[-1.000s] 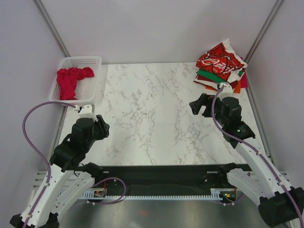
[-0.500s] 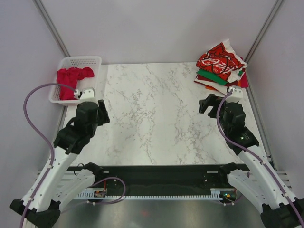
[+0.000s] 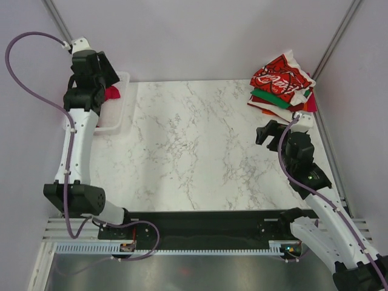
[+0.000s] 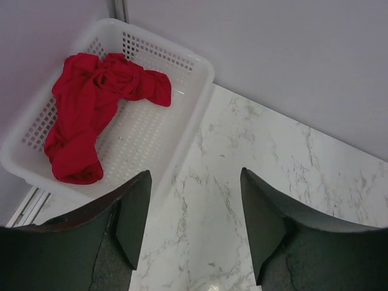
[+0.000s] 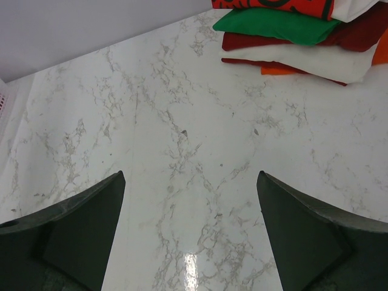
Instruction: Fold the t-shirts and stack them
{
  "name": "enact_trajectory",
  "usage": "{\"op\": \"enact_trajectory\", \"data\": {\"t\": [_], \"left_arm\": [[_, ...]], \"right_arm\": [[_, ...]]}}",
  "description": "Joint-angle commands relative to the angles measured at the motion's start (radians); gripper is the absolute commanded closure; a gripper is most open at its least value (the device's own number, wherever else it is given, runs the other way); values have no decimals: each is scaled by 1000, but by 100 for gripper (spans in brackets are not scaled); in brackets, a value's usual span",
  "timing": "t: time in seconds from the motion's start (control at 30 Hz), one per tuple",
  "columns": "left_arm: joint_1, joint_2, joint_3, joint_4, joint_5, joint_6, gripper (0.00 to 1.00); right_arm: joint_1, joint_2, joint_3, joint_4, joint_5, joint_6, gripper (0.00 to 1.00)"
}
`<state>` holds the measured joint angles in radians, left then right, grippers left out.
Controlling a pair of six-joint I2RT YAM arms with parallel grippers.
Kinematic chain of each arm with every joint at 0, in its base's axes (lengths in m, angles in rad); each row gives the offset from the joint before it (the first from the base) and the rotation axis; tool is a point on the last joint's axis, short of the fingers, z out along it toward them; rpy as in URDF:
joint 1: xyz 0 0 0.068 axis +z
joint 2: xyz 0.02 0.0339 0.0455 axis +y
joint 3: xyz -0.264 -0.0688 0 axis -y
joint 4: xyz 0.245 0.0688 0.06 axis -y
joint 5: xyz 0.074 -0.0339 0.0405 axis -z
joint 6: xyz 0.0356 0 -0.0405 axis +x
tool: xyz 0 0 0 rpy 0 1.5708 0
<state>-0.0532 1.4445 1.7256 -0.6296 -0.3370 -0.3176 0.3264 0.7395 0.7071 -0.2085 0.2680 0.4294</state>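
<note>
Change vs. earlier: left arm has swung up from the near-left of the table to the far-left corner, now over the basket. Right arm approx. same place.
Table: white marble-patterned table top (image 3: 194,145), bare across the middle.
Stack: stack of folded cloth t-shirts (image 3: 282,85) at far-right corner. Top item is a red-and-white printed t-shirt (image 3: 280,76). Right wrist view shows a green layer (image 5: 273,21), a dark-red layer (image 5: 357,33), a white layer (image 5: 315,60) and an orange edge (image 5: 382,54) below it.
Basket: white plastic lattice basket (image 4: 200,79) at far-left edge, partly hidden by the left arm in the top view.
Loose item: crumpled red cloth t-shirt (image 4: 85,115) lying inside the basket, unfolded.
Left gripper (image 4: 194,176): jaws spread wide, nothing between them; above the basket's near-right rim, not touching the cloth.
Right gripper (image 5: 191,179): jaws spread wide, nothing held; over bare table just short of the stack.
</note>
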Motion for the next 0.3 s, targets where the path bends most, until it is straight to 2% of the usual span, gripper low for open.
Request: {"op": "enact_trajectory", "data": {"t": [0.0, 0.03, 0.13, 0.27], "left_arm": [[117, 124, 135, 31, 116, -23, 32], [134, 163, 150, 33, 186, -31, 33], [173, 195, 178, 36, 280, -40, 34], [190, 238, 184, 44, 228, -32, 34]], "right_arm": [[7, 8, 25, -19, -9, 11, 2], [7, 6, 25, -23, -15, 11, 2], [8, 6, 25, -19, -19, 2, 2], [8, 34, 29, -17, -61, -4, 2]]}}
